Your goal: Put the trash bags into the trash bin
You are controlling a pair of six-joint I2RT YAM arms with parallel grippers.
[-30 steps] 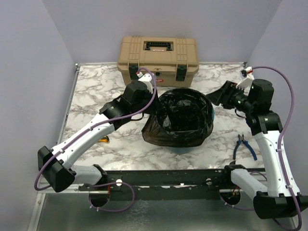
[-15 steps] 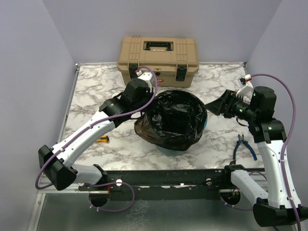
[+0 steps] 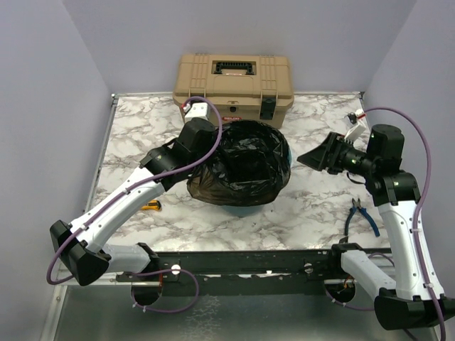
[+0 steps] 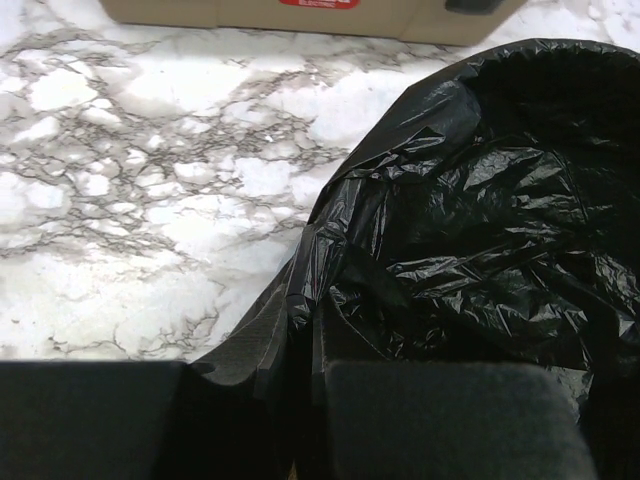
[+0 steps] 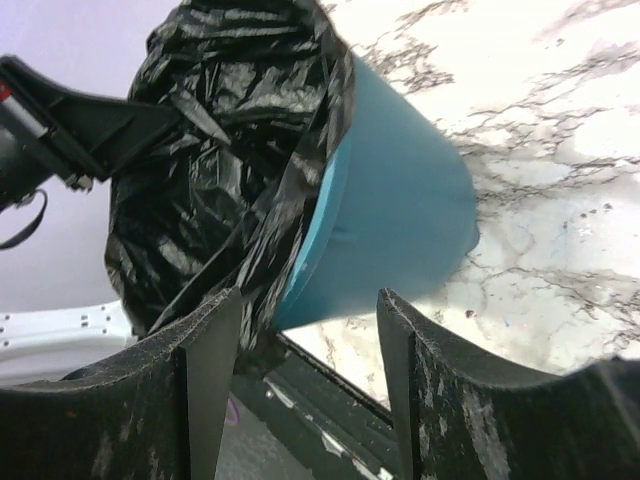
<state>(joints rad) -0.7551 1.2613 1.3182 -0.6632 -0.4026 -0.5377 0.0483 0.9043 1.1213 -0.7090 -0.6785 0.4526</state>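
- Your left end effector (image 4: 300, 372) is clenched on a fold of the trash bag (image 3: 242, 165), at the bag's 9 o'clock side; in the left wrist view the black film runs down between the two fingers.
- The trash bag sits at the middle of the worktop (image 3: 138, 124). It is draped over the mouth of the trash bin (image 5: 400, 200) and hangs down its outside, so in the top view almost all of the bin is hidden.
- In the right wrist view you can see one bare side of the teal bin, with the bag covering its rim.
- Your right end effector (image 3: 313, 158) is released, with its jaws spread. It sits at 3 o'clock of the bin, near it but not touching.
- The tan toolbox (image 3: 233, 85) stands at 12 o'clock, just behind the bag.
- Blue-handled pliers (image 3: 360, 215) lie at 4 o'clock, well apart from the bin.
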